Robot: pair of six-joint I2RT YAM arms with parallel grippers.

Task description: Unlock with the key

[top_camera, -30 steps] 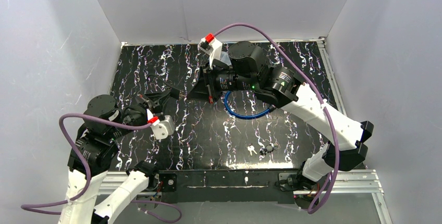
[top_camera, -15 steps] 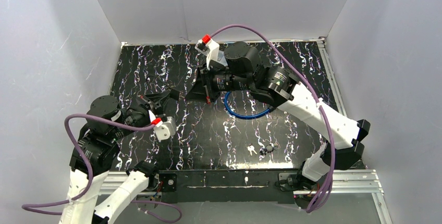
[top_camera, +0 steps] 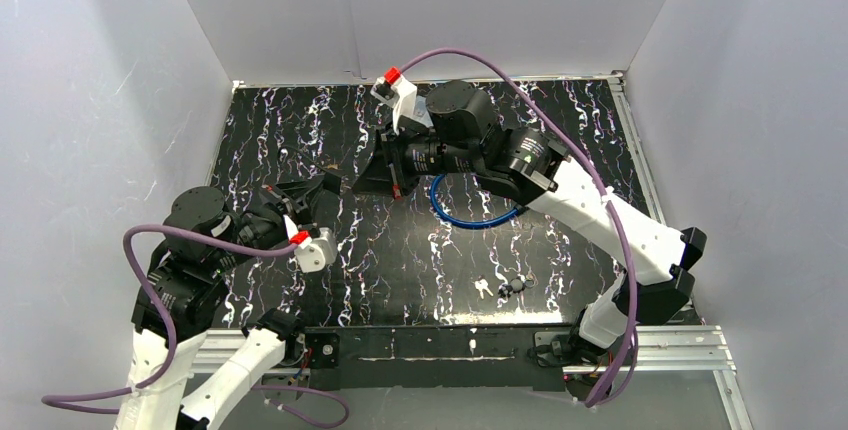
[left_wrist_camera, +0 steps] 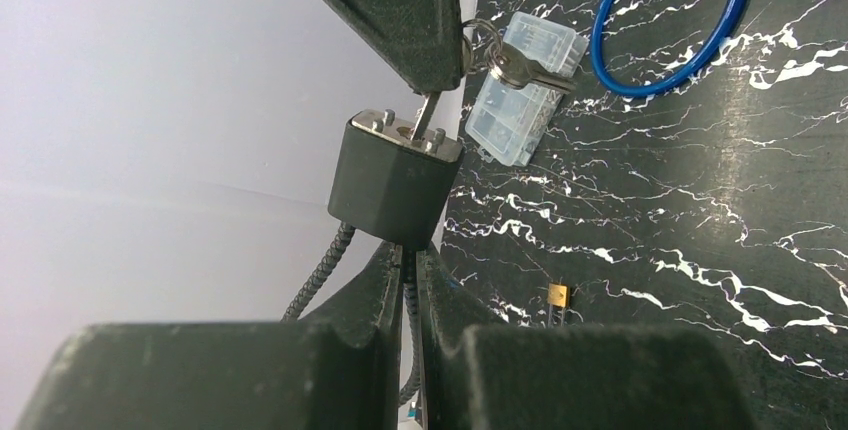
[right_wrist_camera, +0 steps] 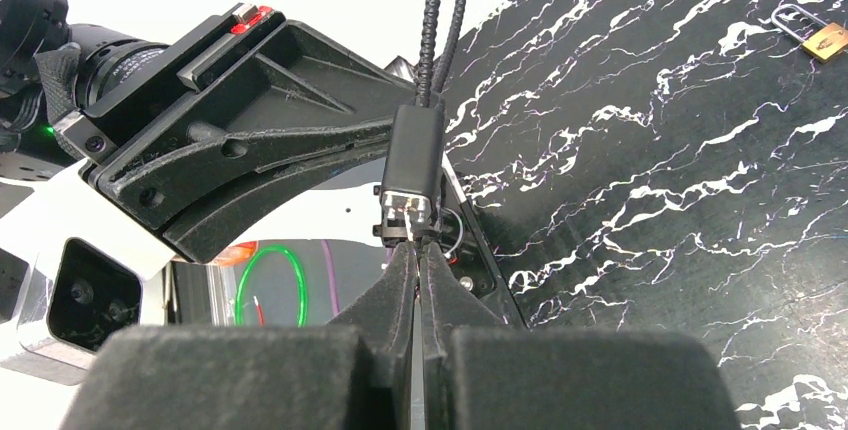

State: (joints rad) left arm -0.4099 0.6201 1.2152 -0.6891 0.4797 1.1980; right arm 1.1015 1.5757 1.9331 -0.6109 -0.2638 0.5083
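Cable lock (left_wrist_camera: 393,182) x1, key (left_wrist_camera: 424,112) x1

Top cam: high at 6 o'clock, tilted down toward 12, whole table (top_camera: 380,250). Left wrist cam faces 2 o'clock, right 9; both close, sharing lock (left_wrist_camera: 395,180).

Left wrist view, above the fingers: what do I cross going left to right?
braided cable → padlock body → clear plastic case → blue loop
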